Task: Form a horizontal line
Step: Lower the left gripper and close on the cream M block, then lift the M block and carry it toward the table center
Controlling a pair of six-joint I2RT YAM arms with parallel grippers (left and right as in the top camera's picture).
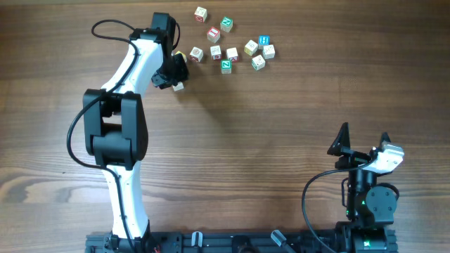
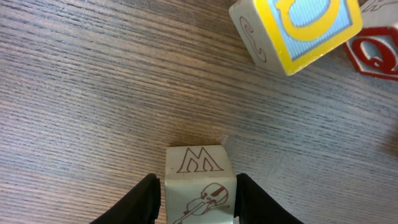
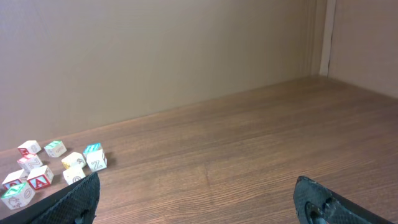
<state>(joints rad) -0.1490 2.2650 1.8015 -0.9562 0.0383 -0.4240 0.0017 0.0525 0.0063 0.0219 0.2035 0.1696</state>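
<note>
Surface (image 2: 93,93): brown wood grain, fine dark streaks.
M cube (image 2: 198,180): pale cream; reddish-brown outlined M on top, reddish-brown violin drawing on the near face.
Yellow-framed cube (image 2: 298,28): light blue face, yellow letter, cream side with a brown curl.
Q cube (image 2: 376,56): red frame, red Q.
Left end effector (image 2: 198,199): black fingers.

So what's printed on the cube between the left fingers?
Cube shows a brown M and violin; left wrist view.
</note>
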